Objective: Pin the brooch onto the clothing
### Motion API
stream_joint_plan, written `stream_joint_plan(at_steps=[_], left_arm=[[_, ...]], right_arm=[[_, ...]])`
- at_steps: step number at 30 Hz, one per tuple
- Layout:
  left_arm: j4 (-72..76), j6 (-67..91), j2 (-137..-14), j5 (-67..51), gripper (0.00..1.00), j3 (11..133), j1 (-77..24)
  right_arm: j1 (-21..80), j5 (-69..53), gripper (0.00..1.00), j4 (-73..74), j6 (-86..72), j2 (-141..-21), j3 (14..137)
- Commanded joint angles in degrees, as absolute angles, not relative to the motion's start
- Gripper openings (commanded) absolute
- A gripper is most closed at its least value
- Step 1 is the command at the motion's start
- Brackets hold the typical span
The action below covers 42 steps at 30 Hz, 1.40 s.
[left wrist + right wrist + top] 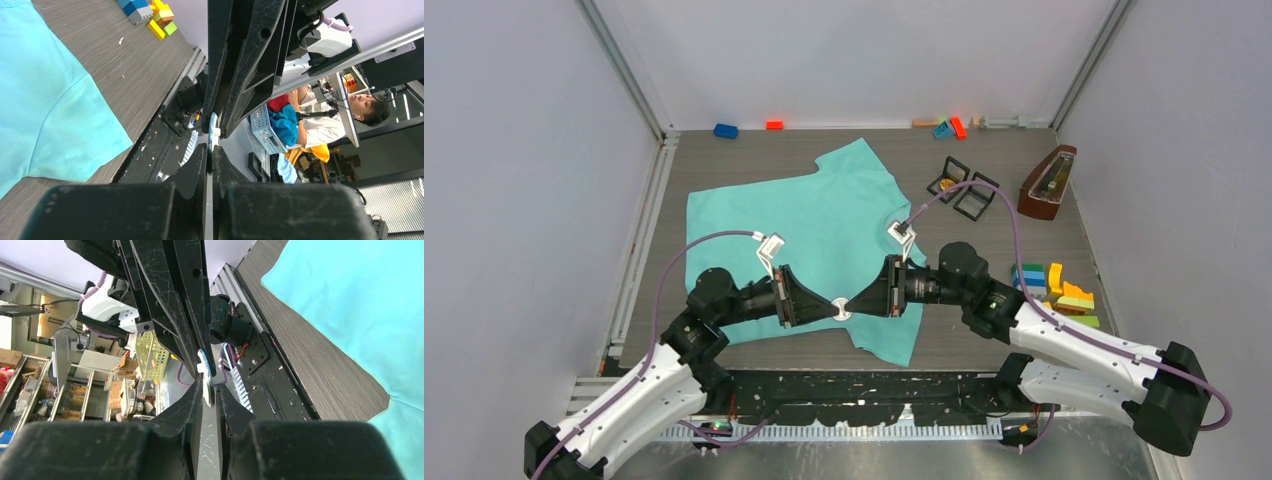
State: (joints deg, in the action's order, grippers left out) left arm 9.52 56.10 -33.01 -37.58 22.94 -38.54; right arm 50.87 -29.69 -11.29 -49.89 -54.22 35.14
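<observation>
The turquoise T-shirt (pixel 804 220) lies flat across the middle of the table; it also shows in the left wrist view (pixel 45 100) and the right wrist view (pixel 360 300). The brooch (pixel 842 308), a small round pale disc, hangs in the air above the shirt's near hem. My left gripper (pixel 832 306) and right gripper (pixel 854 302) meet tip to tip on it from opposite sides. In the left wrist view the brooch (pixel 213 131) is edge-on between my left gripper (pixel 210 150) and the right one's tips. In the right wrist view my left gripper pinches the brooch (pixel 206 377).
Two open black boxes (pixel 961 190) and a brown wooden metronome (pixel 1047 183) stand right of the shirt. A pile of coloured blocks (pixel 1059 290) lies at the right. Small blocks sit along the back wall (pixel 725 130), and more at the back right (pixel 949 127).
</observation>
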Motion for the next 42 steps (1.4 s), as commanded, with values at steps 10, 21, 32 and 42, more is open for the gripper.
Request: stream_joint_plan(at_steps=[10, 21, 32, 42], left_arm=[[11.8, 55.3, -31.4, -37.6, 0.0, 23.0, -38.5], [12.6, 55.3, -31.6, -38.2, 0.0, 23.5, -38.5], [13.9, 55.5, -33.2, -39.0, 0.0, 23.7, -38.5], [11.9, 55.0, -32.4, -37.3, 0.0, 23.2, -38.5]], right_arm=[[50.8, -33.1, 0.28, -19.0, -52.8, -57.0, 36.1], [50.8, -31.1, 0.13, -16.6, -51.2, -59.6, 36.1], [51.1, -28.8, 0.08, -15.6, -49.1, -65.5, 37.0], [51.3, -29.8, 0.13, -17.7, -49.5, -66.0, 37.1]])
